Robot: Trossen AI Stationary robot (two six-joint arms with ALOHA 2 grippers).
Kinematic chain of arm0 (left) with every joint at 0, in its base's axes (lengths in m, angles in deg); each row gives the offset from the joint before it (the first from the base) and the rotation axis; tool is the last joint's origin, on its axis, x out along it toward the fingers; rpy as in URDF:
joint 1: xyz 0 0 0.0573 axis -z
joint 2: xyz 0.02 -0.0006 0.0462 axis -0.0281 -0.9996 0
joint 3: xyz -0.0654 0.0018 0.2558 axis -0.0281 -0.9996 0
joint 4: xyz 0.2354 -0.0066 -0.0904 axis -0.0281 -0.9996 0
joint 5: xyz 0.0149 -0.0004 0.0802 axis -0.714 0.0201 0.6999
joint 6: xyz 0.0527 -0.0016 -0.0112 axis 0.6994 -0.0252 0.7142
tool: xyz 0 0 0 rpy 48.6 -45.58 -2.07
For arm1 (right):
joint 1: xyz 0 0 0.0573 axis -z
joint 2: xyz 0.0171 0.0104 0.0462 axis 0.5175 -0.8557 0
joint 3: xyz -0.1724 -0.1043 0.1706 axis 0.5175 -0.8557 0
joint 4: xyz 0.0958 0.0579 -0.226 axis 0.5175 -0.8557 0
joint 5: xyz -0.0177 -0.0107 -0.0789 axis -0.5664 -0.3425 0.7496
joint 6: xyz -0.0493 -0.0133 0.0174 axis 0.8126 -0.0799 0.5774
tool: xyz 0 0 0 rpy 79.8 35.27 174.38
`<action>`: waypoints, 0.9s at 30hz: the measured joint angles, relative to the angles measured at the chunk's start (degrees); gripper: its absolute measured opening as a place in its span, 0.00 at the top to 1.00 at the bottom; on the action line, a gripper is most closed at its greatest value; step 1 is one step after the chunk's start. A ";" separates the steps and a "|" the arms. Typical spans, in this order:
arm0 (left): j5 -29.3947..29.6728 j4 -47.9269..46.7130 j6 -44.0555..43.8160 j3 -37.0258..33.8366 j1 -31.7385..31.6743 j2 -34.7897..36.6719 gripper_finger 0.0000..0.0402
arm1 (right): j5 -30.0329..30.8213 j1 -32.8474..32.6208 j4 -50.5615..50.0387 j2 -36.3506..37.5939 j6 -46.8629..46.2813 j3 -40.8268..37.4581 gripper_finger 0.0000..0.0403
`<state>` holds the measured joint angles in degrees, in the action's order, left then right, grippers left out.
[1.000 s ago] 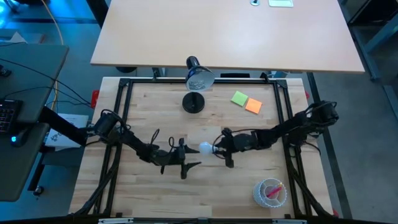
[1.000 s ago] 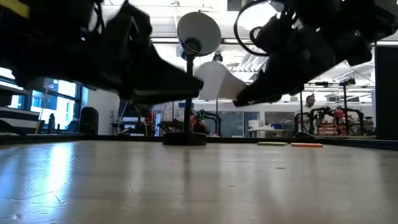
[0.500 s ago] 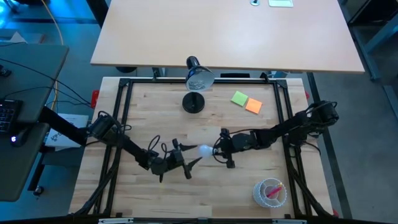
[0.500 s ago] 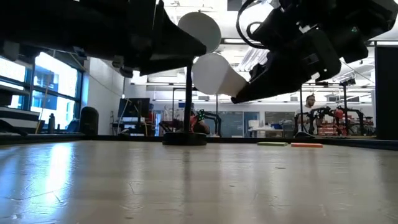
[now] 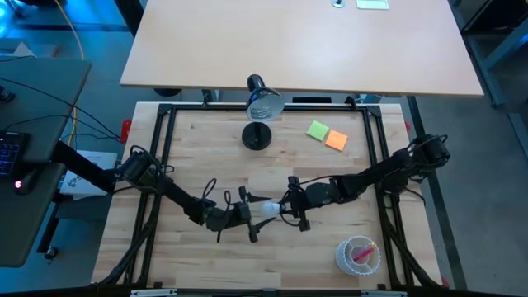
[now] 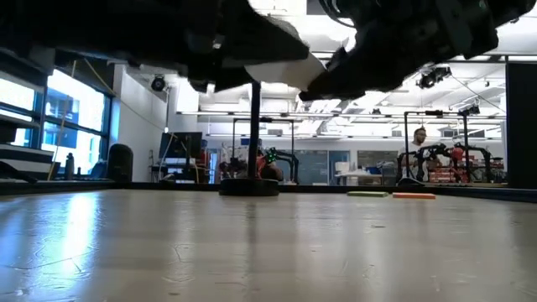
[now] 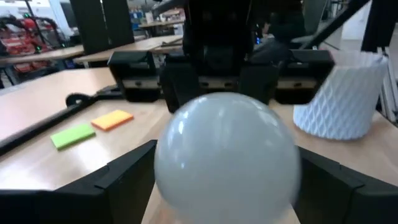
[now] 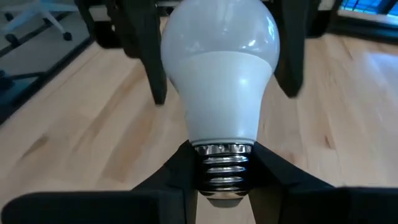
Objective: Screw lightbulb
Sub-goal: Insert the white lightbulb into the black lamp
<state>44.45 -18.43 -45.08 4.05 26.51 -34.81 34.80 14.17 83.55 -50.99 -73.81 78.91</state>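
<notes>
The lightbulb (image 5: 266, 208), white and frosted with a silvery screw base, hangs level above the middle of the table between my two grippers. My right gripper (image 8: 224, 180) is shut on it from the table's right. My left gripper (image 7: 227, 183) comes from the left and is open; its fingers (image 8: 149, 56) stand on either side of the globe (image 7: 227, 155). Whether they touch it I cannot tell. The black desk lamp stands at the far edge on its round base (image 5: 256, 136), its head (image 5: 264, 105) turned upward. My right gripper pinches the bulb's threaded screw base (image 8: 224, 163) between its two fingers, which come from the table's right, slanting a little downward, and lie along the bulb. The bulb is lifted clear of the table and its globe points toward the left gripper.
A green (image 5: 318, 129) and an orange sticky note (image 5: 336, 140) lie at the far right. A white ribbed cup (image 5: 359, 254) with pink contents stands at the near right. Black frame rails (image 5: 162, 165) run along the table's sides.
My right gripper has carried the bulb up and a little toward the table's near left. My left gripper has risen, moved toward the bulb and opened wider, so its fingers now flank the globe.
</notes>
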 joint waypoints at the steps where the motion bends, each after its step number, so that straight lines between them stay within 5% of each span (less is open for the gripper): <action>1: 0.06 0.03 0.43 0.45 0.00 0.00 0.23 | 0.00 0.00 -0.37 0.03 0.00 0.30 0.77; 18: 0.27 0.73 6.52 2.07 0.81 0.00 0.37 | 0.70 -0.70 0.58 0.04 -0.78 0.63 0.76; 27: 7.16 0.93 6.84 2.11 2.86 0.11 0.37 | 2.28 -0.68 0.26 0.05 -3.08 0.63 0.52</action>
<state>51.61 -17.49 -38.24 6.17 29.37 -34.69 37.08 13.49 83.81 -50.94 -76.89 79.54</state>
